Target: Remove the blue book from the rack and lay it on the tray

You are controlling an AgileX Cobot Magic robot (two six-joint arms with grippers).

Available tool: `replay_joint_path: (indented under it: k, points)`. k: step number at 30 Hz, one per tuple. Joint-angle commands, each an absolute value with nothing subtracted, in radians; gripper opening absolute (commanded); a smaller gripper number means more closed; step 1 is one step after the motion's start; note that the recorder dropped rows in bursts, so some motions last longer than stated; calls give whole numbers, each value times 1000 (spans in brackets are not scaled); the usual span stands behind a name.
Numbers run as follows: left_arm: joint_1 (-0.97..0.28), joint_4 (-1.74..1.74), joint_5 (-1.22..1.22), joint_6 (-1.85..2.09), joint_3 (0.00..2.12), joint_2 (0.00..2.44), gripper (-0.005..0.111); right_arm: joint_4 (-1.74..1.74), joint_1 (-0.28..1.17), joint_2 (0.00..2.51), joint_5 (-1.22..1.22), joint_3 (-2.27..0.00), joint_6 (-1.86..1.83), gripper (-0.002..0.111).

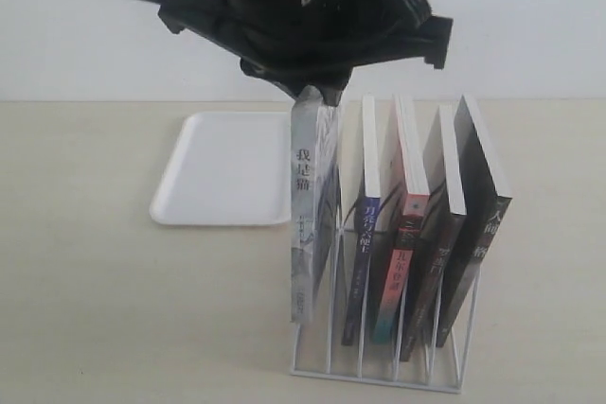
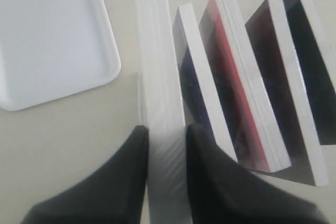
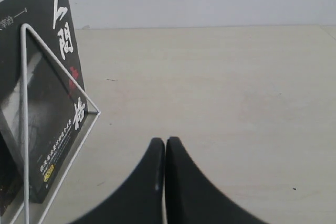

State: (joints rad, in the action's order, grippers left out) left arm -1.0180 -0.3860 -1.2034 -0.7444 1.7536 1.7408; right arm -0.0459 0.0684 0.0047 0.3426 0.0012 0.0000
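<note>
Blue book [image 1: 364, 234]: stands upright in the rack [image 1: 374, 380], second slot from the tray side, dark-blue spine with pale characters facing out. In the left wrist view its white page edge [image 2: 202, 77] runs just beside the gripped volume. No end effector touches it.

Rack: white wire, upright dividers, set on the desk [image 1: 114, 309]. Holds five books.

Tray [image 1: 222, 172]: white, rounded corners, low rim, flat on the desk beside the rack and a little behind it. Nothing lies on it. One corner shows in the left wrist view [image 2: 47, 35].

Pale-spined book [image 1: 308, 196]: end slot nearest the tray, dark characters on its spine. Its top edge [image 2: 157, 51] sits between the two black fingers.

Left end effector [image 1: 317, 96]: above the rack, clamped on the top of the pale-spined book, one finger on each face [image 2: 167, 132].

Red-and-teal-spined book [image 1: 402, 234]: third slot, leaning away from the tray; red cover edge seen from above [image 2: 231, 61].

Black-covered books [image 1: 445, 234]: two, in the last slots, both leaning the same way. The outer one shows white characters on its cover in the right wrist view [image 3: 47, 93], behind a wire divider [image 3: 24, 108].

Right end effector [image 3: 165, 142]: fingers pressed together with nothing between them, over bare desk near the rack's far end.
</note>
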Motion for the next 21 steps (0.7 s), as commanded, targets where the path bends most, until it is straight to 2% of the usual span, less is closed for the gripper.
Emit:
replay_joint_path:
  k: [1,10,21]
  points:
    - [-1017,-374,-1200,-725,1814,1714,10,-43,62,0,333,0,0,0]
    - [-1020,-382,-1218,-718,1851,1717,10,-43,62,0,333,0,0,0]
    - [-1020,-386,-1107,-730,1808,1808,10,-43,62,0,333,0,0,0]
